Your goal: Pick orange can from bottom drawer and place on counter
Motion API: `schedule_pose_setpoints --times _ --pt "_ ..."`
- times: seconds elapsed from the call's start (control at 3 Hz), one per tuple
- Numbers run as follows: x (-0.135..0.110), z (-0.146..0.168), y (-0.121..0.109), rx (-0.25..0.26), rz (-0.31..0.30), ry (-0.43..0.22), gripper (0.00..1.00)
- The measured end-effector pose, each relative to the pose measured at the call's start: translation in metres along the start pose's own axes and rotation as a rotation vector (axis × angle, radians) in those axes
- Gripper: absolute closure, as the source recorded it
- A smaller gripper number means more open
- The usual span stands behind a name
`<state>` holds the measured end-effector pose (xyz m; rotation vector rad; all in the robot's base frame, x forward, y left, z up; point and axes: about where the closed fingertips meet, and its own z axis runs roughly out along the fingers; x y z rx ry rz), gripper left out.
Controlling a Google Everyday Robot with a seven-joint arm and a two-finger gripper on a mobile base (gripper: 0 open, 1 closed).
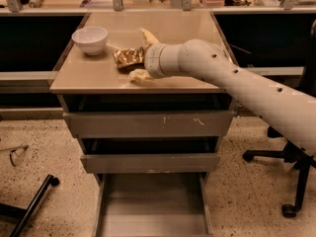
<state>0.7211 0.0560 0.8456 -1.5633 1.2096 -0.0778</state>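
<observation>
The orange can point(127, 57), golden and dented, lies on the beige counter point(173, 28) near its middle front. My gripper point(138, 55) is open at the can's right side. One pale finger point(146, 35) is behind the can and the other point(138, 76) is in front of it, both apart from it. The bottom drawer point(153, 214) is pulled out below, and its grey floor is bare.
A white bowl point(90, 39) stands on the counter's left rear. The two upper drawers point(150, 124) show dark gaps above their fronts. An office chair base point(292, 181) stands on the floor at the right. A black bar point(30, 205) lies at the lower left.
</observation>
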Motion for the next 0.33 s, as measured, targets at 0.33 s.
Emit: schedule_pose_setpoints --times 0.33 --pt "0.0000 0.0000 0.0000 0.000 0.000 0.000 0.00"
